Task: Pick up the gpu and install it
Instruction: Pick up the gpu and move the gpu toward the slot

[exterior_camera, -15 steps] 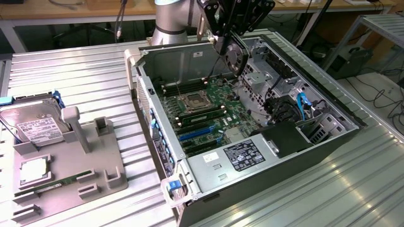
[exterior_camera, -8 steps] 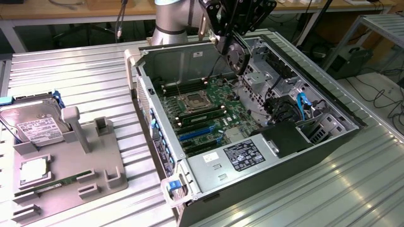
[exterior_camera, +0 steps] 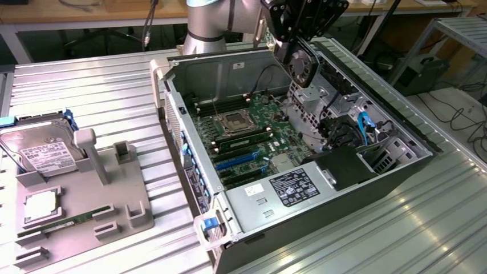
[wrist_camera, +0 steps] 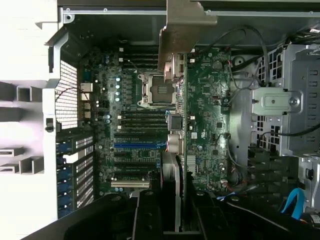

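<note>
Claw (exterior_camera: 297, 40) of mine pinches the gpu (exterior_camera: 300, 61) over the open computer case (exterior_camera: 220, 71). Hard drive (exterior_camera: 42, 149) lies far off, exterior view's left.

Ribbed metal desk (exterior_camera: 91, 85) spans lower frame. Wooden bench (exterior_camera: 68, 12) along top edge. Grey rack (exterior_camera: 460, 28), loose cables (exterior_camera: 466, 117) on floor, upper right.
</note>
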Robot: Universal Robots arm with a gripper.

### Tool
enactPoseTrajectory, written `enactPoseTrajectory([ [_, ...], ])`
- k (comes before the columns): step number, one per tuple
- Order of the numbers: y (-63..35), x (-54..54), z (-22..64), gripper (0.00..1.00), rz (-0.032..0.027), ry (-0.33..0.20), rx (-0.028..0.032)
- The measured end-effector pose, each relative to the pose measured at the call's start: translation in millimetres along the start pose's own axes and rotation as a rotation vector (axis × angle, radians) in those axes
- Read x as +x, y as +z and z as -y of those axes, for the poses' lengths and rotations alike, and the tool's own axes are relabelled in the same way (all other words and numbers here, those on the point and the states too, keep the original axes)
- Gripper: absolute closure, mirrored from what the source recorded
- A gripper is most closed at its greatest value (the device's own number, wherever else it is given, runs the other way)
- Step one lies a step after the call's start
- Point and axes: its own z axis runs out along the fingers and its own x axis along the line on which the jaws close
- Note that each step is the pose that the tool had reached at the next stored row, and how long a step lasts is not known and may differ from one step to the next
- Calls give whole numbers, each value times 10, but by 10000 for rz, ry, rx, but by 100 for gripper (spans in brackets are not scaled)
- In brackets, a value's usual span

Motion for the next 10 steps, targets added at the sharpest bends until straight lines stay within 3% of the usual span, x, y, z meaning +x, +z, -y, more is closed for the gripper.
enactPoseTrajectory([
  [10,0,-1,-1,72,1,1,-1],
])
